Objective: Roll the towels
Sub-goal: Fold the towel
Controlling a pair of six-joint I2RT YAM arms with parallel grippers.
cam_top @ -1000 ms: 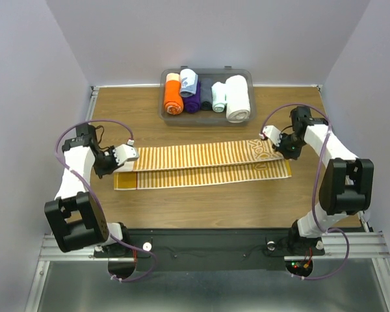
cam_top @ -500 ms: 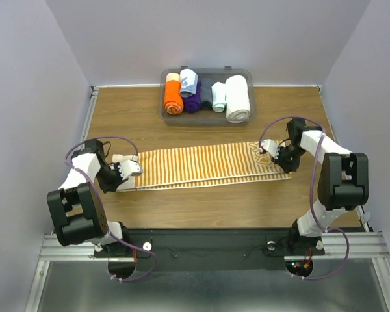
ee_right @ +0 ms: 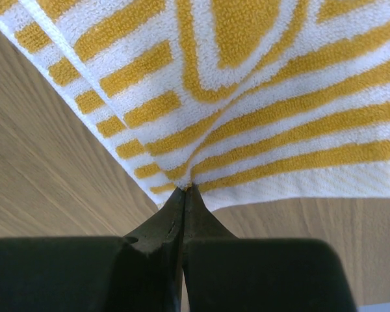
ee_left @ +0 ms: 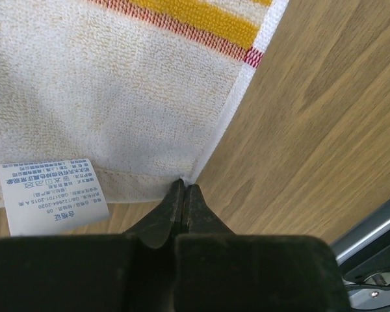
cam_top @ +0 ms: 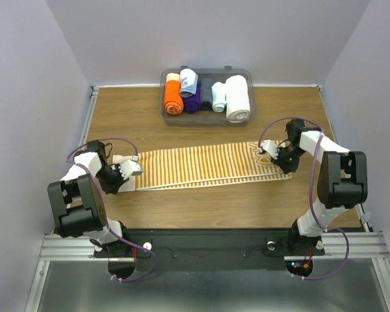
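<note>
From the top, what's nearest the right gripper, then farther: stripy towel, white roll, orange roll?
1. Stripy towel, pinched in the right gripper.
2. White roll, right end of the bin.
3. Orange roll, bin's left end.

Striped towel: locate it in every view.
Top external: striped towel stretched left to right across mid-table.
Left wrist: upper left, its white corner pinched by the left tool.
Right wrist: upper part, its edge pinched by the right tool.
Shared landmark: the wooden table under it.
</note>
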